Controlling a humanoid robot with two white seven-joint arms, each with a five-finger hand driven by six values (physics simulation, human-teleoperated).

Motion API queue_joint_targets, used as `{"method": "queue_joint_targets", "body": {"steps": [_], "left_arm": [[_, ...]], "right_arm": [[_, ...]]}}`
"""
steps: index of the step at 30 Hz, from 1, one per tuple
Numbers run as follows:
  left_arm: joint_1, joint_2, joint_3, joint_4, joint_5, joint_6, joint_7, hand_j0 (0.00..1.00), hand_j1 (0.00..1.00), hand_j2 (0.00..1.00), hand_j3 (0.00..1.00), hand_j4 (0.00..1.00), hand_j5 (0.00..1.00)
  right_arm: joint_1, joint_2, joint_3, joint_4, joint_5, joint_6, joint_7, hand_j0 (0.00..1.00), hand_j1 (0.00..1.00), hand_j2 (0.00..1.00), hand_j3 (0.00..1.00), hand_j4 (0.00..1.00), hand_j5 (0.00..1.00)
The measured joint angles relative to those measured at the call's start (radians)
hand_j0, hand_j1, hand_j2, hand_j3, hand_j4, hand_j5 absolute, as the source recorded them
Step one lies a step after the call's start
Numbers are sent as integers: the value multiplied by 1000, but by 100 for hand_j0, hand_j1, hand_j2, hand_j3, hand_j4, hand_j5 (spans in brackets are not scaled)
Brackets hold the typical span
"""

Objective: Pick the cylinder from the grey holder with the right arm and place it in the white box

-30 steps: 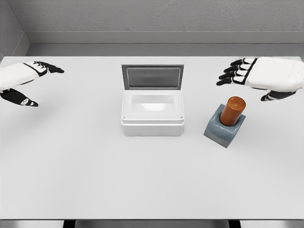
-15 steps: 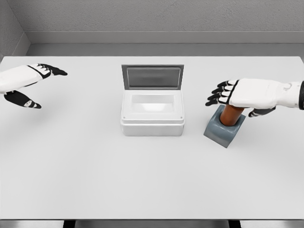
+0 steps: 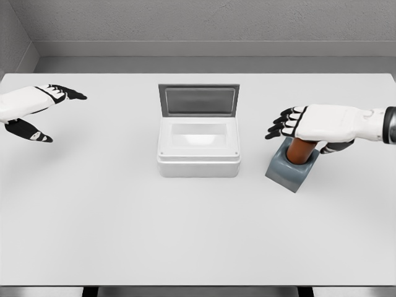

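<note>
An orange-brown cylinder [image 3: 301, 150] stands upright in a grey holder [image 3: 291, 169] on the right half of the white table. My right hand [image 3: 307, 127] hovers flat over the cylinder's top and hides it, fingers [image 3: 283, 124] stretched toward the left, open and holding nothing. The white box [image 3: 198, 148] sits at the table's middle with its lid [image 3: 198, 101] raised at the back and its inside bare. At the far left edge my left hand [image 3: 38, 109] hangs open above the table.
The white table [image 3: 185, 229] stretches wide in front of the box and the holder. A grey wall [image 3: 198, 25] runs along the back edge.
My right hand came down and left from the back right until it covered the cylinder's top; over the last half second it barely shifted. The left hand moved slightly.
</note>
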Motion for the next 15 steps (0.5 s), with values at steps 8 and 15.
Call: {"method": "queue_joint_targets", "body": {"steps": [8,15], "left_arm": [[0,-4,-5,1,0,0,0,100,100,100,100,100,100],[2,-7,-9,-1,0,0,0,100,100,100,100,100,100]], "right_arm": [[3,0,0,-5,-6,1,0,29,29,29,29,29,29],[0,-12,-8,-2,-2,0,-1,21,21,21,21,21,21]]}}
